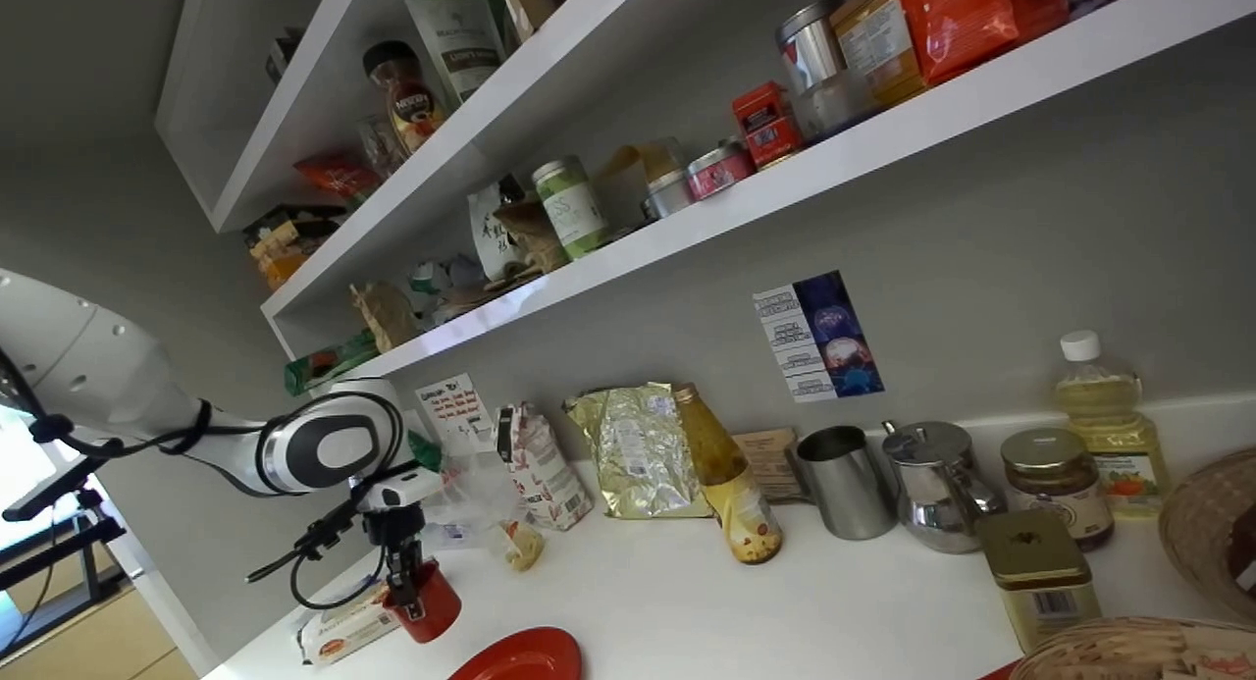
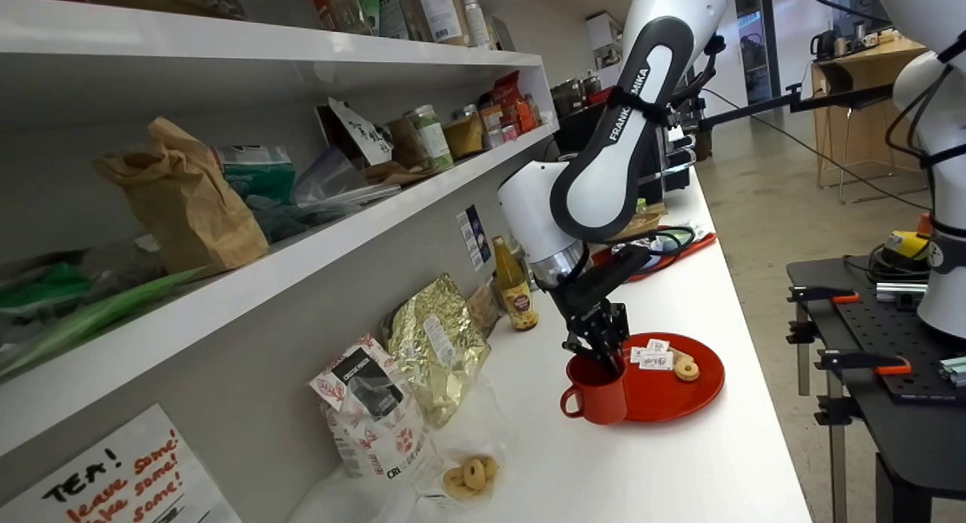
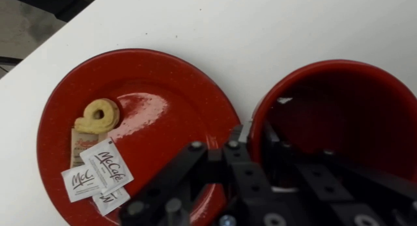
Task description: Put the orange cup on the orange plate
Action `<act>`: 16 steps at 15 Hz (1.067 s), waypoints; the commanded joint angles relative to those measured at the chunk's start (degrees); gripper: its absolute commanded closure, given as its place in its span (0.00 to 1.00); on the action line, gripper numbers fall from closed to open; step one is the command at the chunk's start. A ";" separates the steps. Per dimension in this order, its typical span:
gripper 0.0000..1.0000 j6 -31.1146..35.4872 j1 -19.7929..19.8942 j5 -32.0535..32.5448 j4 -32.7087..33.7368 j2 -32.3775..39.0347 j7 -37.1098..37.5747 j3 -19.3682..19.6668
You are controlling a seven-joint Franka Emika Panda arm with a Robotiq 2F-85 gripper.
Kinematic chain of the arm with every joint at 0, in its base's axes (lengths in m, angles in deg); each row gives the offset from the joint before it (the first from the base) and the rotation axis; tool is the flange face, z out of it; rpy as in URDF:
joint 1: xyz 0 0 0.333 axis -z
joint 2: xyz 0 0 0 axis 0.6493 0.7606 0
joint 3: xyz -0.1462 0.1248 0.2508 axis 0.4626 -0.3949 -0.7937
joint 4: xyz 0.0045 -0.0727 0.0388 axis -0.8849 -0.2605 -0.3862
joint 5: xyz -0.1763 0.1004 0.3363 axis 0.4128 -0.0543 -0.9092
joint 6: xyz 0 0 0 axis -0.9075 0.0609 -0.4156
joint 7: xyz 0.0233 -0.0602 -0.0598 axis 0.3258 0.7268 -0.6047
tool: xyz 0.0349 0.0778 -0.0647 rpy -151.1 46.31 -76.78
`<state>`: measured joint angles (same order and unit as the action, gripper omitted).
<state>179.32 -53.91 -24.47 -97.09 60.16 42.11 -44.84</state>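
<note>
The red-orange cup [image 1: 439,604] is upright beside the plate, with its handle away from the plate in an exterior view [image 2: 602,404]. In the wrist view, the cup [image 3: 329,115] opens toward the camera. My gripper [image 3: 255,134] is shut on the cup's wall, one finger inside and one outside, on the side nearest the plate. The gripper also shows in both exterior views [image 1: 404,601] [image 2: 610,363]. The orange plate [image 2: 675,402] is flat on the counter, partly cut off in an exterior view [image 1: 530,656] and behind my fingers in the wrist view [image 3: 182,118]. I cannot tell whether the cup touches the counter.
The plate holds a ring biscuit [image 3: 99,115] and white sachets [image 3: 107,167]. Along the wall stand a flour bag [image 2: 377,410], a gold foil bag [image 2: 438,349], a yellow bottle [image 2: 515,285] and metal jugs [image 1: 846,484]. A shelf [image 1: 687,214] overhangs the counter. A packet [image 1: 343,629] lies near the cup.
</note>
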 commanded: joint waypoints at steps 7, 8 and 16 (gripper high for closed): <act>0.98 0.89 4.38 -1.02 -6.02 -2.18 -1.73 3.74; 0.98 0.88 4.76 -1.11 -6.19 -2.00 -1.82 3.94; 0.98 1.83 6.57 -3.44 -8.79 -0.21 -2.75 3.91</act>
<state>180.20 -47.83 -25.92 -104.77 60.05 41.54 -40.98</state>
